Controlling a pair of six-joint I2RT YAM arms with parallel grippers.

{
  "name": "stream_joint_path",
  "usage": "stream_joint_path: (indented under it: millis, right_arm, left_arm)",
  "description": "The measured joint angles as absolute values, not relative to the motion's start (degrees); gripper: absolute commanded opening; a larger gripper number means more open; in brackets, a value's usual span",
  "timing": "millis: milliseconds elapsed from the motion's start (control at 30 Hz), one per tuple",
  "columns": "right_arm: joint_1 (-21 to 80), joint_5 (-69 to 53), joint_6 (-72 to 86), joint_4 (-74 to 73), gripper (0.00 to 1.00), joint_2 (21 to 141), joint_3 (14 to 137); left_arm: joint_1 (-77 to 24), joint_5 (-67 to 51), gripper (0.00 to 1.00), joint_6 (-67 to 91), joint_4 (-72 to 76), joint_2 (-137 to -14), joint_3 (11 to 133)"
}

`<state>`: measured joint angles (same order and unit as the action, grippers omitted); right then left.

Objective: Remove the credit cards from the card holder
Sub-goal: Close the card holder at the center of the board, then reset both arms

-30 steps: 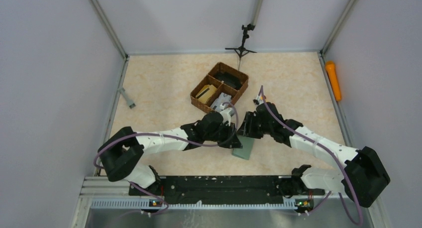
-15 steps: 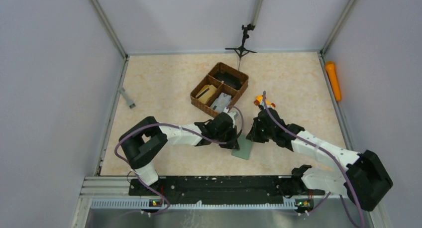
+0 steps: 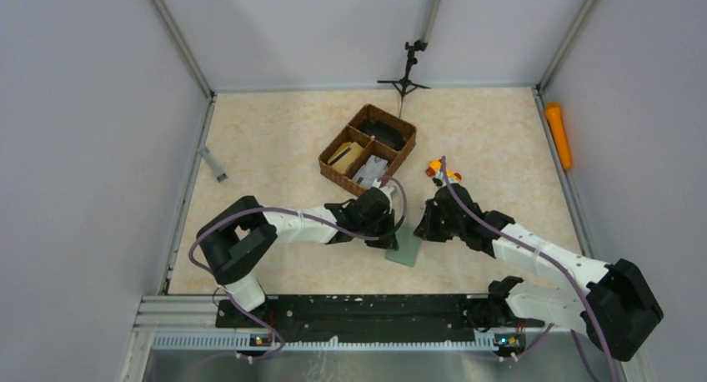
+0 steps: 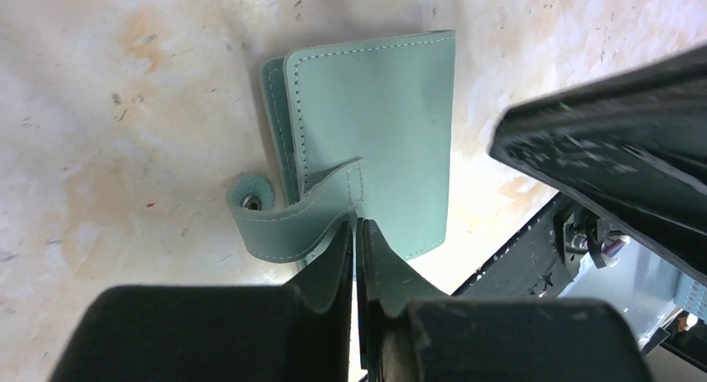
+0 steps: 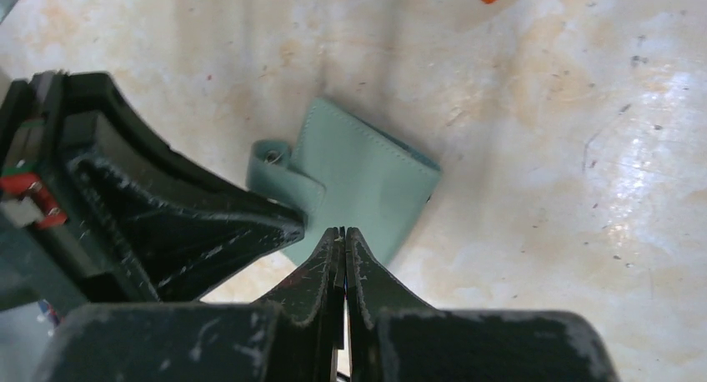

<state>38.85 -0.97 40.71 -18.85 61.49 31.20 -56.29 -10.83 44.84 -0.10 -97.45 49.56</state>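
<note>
The card holder [image 3: 407, 248] [image 4: 375, 123] [image 5: 363, 178] lies folded shut on the table, grey-green, its snap strap [image 4: 275, 219] undone and curled to one side. My left gripper [image 3: 388, 235] [image 4: 357, 225] reaches in from the left, its jaws pinched to a thin slit at the root of the strap. From the right comes my right gripper [image 3: 423, 230] [image 5: 342, 230], shut, with its tips above the holder's near edge and nothing between them. The credit cards are hidden; none shows at the holder.
A brown wicker tray [image 3: 333, 170] with a yellow block [image 3: 346, 155] stands just behind the arms. A small orange toy [image 3: 438, 170] lies beside the right arm. An orange cylinder [image 3: 558, 134] lies at the right wall, a small tripod [image 3: 406, 75] at the back, a grey piece [image 3: 213, 163] at the left.
Both grippers have closed, the right one fully. The left arm's elbow has swung in and the right gripper has dropped towards the holder, which slid slightly left.
</note>
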Motion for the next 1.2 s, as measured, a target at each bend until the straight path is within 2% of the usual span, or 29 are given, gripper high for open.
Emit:
stream_joint_path:
  millis: [133, 167, 233, 267, 300, 333, 367, 400, 433, 467, 567, 700, 833, 1000, 1200]
  right_arm:
    - [40.97, -2.98, 40.66, -18.94, 0.00, 59.92, 31.09]
    - [41.65, -3.11, 40.69, -18.94, 0.00, 59.72, 30.98]
    - [42.39, -2.50, 40.69, -19.81, 0.00, 58.54, 30.70]
    - [42.61, -0.99, 40.53, -20.71, 0.00, 57.56, 30.81]
    - [42.61, 1.02, 40.29, -21.58, 0.03, 56.45, 31.09]
    - [42.61, 3.11, 39.97, -22.87, 0.08, 55.48, 31.75]
    - [42.61, 5.74, 39.53, -24.23, 0.19, 54.57, 32.80]
    - [42.61, 9.37, 38.81, -25.32, 0.45, 53.52, 34.24]
    - [42.59, 12.49, 38.26, -25.63, 0.66, 52.49, 35.55]
    - [42.52, 17.02, 36.67, -25.15, 0.73, 50.85, 36.91]
    - [41.34, 26.65, 33.74, -20.27, 0.83, 46.11, 37.08]
    - [37.04, 36.34, 27.97, -6.00, 0.87, 40.16, 29.91]
    - [30.46, 40.73, 21.23, 8.29, 0.91, 42.87, 23.44]
    - [15.07, 38.37, 18.90, 21.30, 0.90, 50.13, 17.85]
    - [11.77, 35.31, 8.84, 40.27, 0.91, 57.71, 8.95]
  left_arm:
    - [-55.42, -11.46, 0.10, 44.82, -1.96, -96.31, 49.71]
    - [-55.13, -11.75, 0.13, 44.77, -2.57, -95.57, 49.71]
    - [-54.37, -12.14, 0.26, 44.45, -4.12, -92.49, 49.58]
    - [-53.93, -12.05, 0.39, 43.97, -4.91, -90.39, 49.47]
    - [-53.34, -11.66, 0.66, 43.48, -5.96, -87.96, 49.41]
    - [-52.47, -10.57, 0.87, 43.03, -7.55, -84.90, 49.39]
    - [-51.11, -9.28, 0.97, 42.22, -9.28, -81.47, 49.36]
    - [-49.45, -8.05, 0.99, 41.21, -10.70, -78.46, 49.36]
    - [-47.13, -7.16, 0.99, 40.77, -12.03, -75.44, 49.32]
    - [-43.31, -5.48, 0.99, 40.21, -13.67, -71.72, 49.17]
    - [-32.69, -1.08, 0.99, 38.35, -16.12, -65.82, 48.71]
    - [-22.37, 7.68, 0.99, 35.73, -17.34, -62.15, 46.59]
    - [-18.59, 17.85, 0.99, 31.09, -10.83, -57.98, 37.76]
    - [-10.98, 25.28, 0.99, 23.64, -0.10, -58.94, 28.60]
    - [-0.71, 26.15, 0.99, 19.31, 17.21, -65.63, 24.05]
